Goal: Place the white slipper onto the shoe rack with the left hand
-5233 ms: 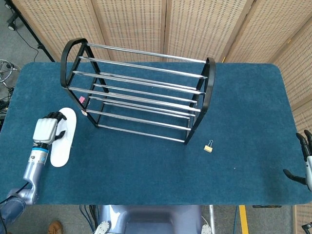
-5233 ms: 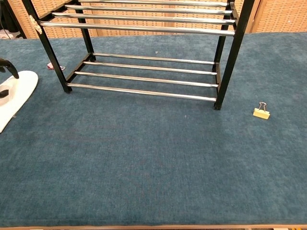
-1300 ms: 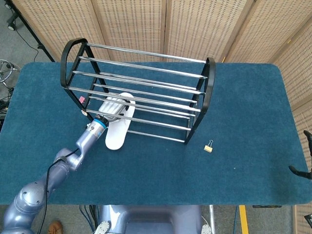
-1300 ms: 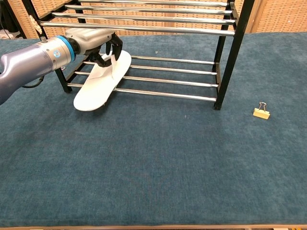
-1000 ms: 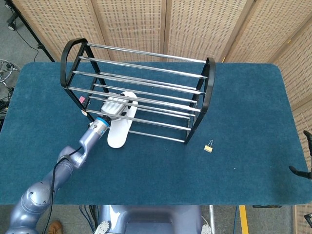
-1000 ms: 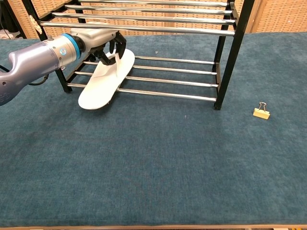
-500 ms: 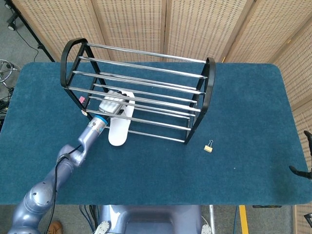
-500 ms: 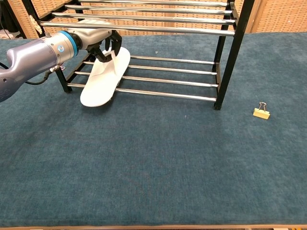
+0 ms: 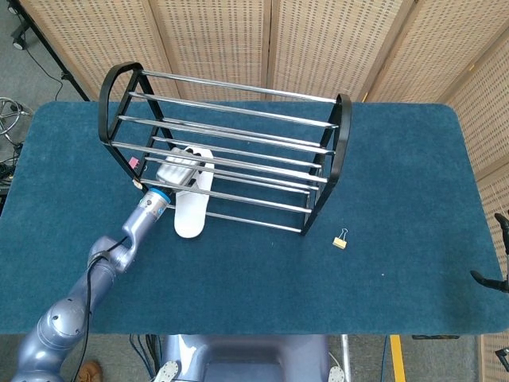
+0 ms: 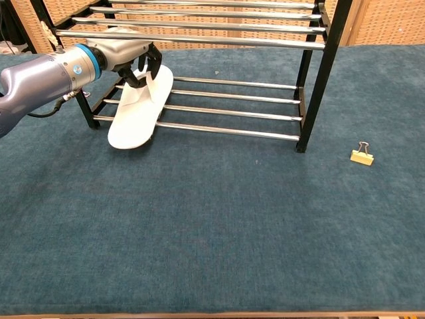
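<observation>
The white slipper (image 9: 191, 208) (image 10: 137, 113) lies slanted over the bottom rails of the black and chrome shoe rack (image 9: 334, 151) (image 10: 320, 70), toe end inside at the left, heel end sticking out over the front rail. My left hand (image 9: 176, 169) (image 10: 127, 54) reaches in under the upper rails and grips the slipper at its strap. My right hand (image 9: 499, 263) shows only at the right edge of the head view, raised well above the table top, its fingers apart and empty.
A small binder clip (image 9: 340, 239) (image 10: 361, 155) lies on the blue table cloth (image 9: 254, 278) to the right of the rack. A pink binder clip lies on the table at the rack's left end. Woven screens stand behind the table.
The left hand carried the slipper from the table's left edge into the rack's bottom tier. In the last second it shifted the slipper slightly left along the rails.
</observation>
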### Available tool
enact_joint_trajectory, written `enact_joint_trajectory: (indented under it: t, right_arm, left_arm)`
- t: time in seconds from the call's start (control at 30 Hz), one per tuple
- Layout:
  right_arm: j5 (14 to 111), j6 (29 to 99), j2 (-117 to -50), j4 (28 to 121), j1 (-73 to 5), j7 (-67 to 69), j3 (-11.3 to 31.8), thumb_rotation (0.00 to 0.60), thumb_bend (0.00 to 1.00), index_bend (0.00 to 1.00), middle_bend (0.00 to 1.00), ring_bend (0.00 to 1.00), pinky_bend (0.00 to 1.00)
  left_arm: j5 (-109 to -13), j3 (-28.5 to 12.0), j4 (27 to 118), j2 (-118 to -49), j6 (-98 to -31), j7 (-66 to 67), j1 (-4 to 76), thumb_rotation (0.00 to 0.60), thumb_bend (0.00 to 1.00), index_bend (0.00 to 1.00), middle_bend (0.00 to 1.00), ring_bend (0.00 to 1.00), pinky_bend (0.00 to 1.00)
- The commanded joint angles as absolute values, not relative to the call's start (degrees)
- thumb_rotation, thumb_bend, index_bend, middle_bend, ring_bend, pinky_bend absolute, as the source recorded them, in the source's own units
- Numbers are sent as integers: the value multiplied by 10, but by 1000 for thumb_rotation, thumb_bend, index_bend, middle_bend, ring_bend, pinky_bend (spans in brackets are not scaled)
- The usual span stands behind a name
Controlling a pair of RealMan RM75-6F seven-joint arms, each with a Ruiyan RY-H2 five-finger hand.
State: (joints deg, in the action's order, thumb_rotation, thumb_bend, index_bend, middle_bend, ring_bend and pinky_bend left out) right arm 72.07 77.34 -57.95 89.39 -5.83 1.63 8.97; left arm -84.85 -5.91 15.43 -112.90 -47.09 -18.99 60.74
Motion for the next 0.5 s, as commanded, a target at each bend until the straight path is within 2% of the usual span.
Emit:
enact_joint_trajectory:
  t: [0.03,0.1,0.2,0.3,0.5]
  right_arm:
    - [720,773,-579,894,-58,17,90,600,0,0,0,0,0]
    - [720,774,-579,895,-58,18,90,600,0,0,0,0,0]
    - [721,775,-578,895,-57,18,90,600,0,0,0,0,0]
    - [722,777,-577,896,-56,20,90,600,0,0,0,0,0]
    - [724,780,-576,897,-55,23,90,600,0,0,0,0,0]
  left_arm:
    - [-849,-57,157,-1128,-470,-191,607,600,513,657,499,408,575]
    - [-850,-56,160,-1126,-470,-194,607,600,495,574,401,312,558]
    - [-851,-53,164,-1124,-469,-194,608,600,480,472,306,207,496]
    - [-854,-50,168,-1122,-474,-182,608,600,463,442,265,176,431]
    - [-852,-51,187,-1113,-475,-170,607,600,394,403,231,145,379]
